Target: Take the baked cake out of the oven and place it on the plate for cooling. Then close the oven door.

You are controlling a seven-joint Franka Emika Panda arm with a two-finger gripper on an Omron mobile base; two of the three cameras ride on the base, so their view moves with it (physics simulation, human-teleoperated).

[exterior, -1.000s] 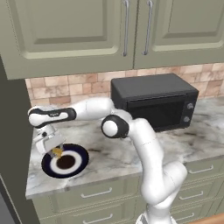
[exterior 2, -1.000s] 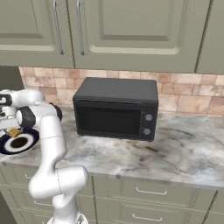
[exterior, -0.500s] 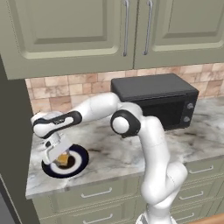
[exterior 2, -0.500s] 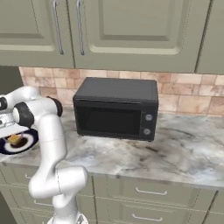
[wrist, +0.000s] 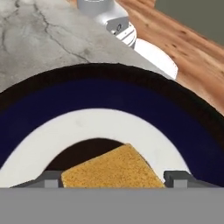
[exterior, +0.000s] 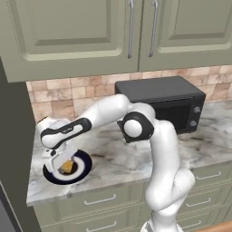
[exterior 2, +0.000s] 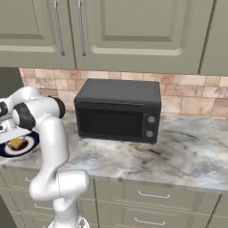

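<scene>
- The hand (exterior: 63, 164) was seen low over the plate (exterior: 81, 173) at the left end of the marble surface (exterior: 118, 158), arm stretched out leftward.
- The baked cake (wrist: 113, 168) was found lying on the plate's dark centre, between the two fingertips (wrist: 176, 178); the jaws were spread wide on either side of it, contact not discernible.
- In the right base view the cake (exterior 2: 17, 143) sat on the plate (exterior 2: 27, 146) at the frame's left edge.
- A black oven (exterior 2: 118, 110) stood further right, well apart, door shut.
</scene>
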